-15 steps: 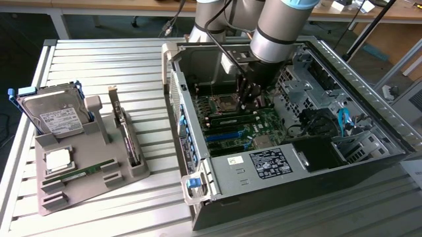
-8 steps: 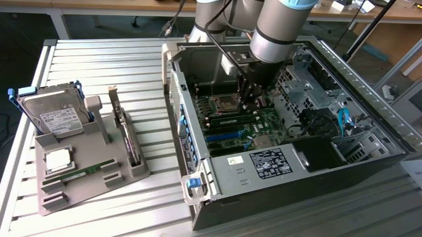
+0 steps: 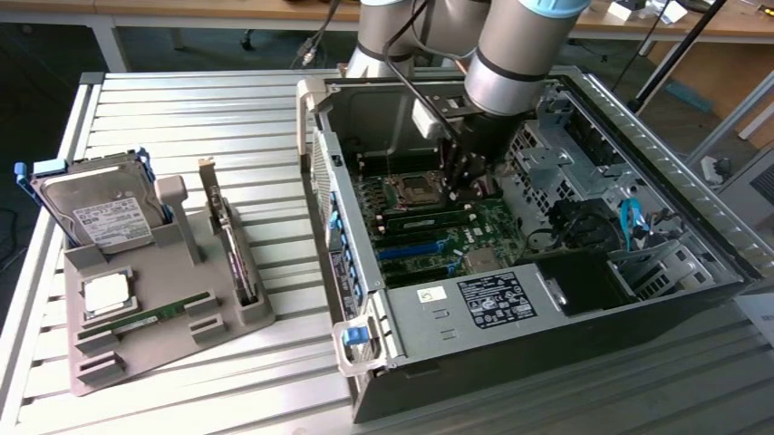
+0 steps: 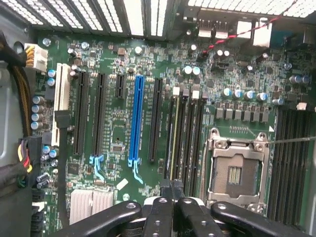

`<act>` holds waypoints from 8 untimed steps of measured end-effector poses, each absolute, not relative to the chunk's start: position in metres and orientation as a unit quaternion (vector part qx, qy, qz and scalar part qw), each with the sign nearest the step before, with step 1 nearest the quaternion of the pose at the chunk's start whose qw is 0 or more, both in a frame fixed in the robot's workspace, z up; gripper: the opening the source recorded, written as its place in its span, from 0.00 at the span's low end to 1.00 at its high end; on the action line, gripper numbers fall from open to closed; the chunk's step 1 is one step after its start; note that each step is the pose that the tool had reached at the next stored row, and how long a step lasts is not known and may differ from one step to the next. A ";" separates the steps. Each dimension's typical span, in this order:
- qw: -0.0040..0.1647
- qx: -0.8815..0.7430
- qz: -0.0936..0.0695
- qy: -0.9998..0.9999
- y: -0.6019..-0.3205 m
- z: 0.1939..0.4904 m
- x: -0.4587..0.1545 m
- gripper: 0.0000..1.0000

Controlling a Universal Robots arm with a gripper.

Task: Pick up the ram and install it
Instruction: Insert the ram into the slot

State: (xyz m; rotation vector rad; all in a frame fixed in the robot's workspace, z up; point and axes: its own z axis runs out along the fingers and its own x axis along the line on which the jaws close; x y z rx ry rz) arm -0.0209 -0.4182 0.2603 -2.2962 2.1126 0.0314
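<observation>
in a memory slot of the motherboard (image 4: 118,128), on edge and seen as a thin pale line in the wrist view: the ram (image 4: 173,138). lies green with dark chips in the exterior view (image 3: 426,220), just beside the empty processor socket (image 4: 236,173). runs parallel to the dark neighbouring slots and to the long blue slot (image 4: 136,118) a little further off.

right over one end of that stick: the gripper (image 4: 172,186), clenched, fingers pressed together at the stick's upper edge. cannot tell whether pinching it or only touching it. reaches down into the open computer case (image 3: 362,299) in the exterior view (image 3: 459,186).

well apart, toward the exterior view's left, on the slatted table (image 3: 181,109): a grey parts tray (image 3: 145,362). holds another green stick (image 3: 148,317) standing on edge, a square silver chip (image 3: 107,292), a hard drive (image 3: 103,213) propped up, and an upright card (image 3: 230,245) with a metal bracket.
</observation>
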 end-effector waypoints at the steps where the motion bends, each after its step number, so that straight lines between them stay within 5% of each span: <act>1: 0.010 -0.736 0.010 0.677 -0.418 0.260 -0.019 0.11; 8: 0.007 -0.736 0.014 0.677 -0.418 0.260 0.000 0.11</act>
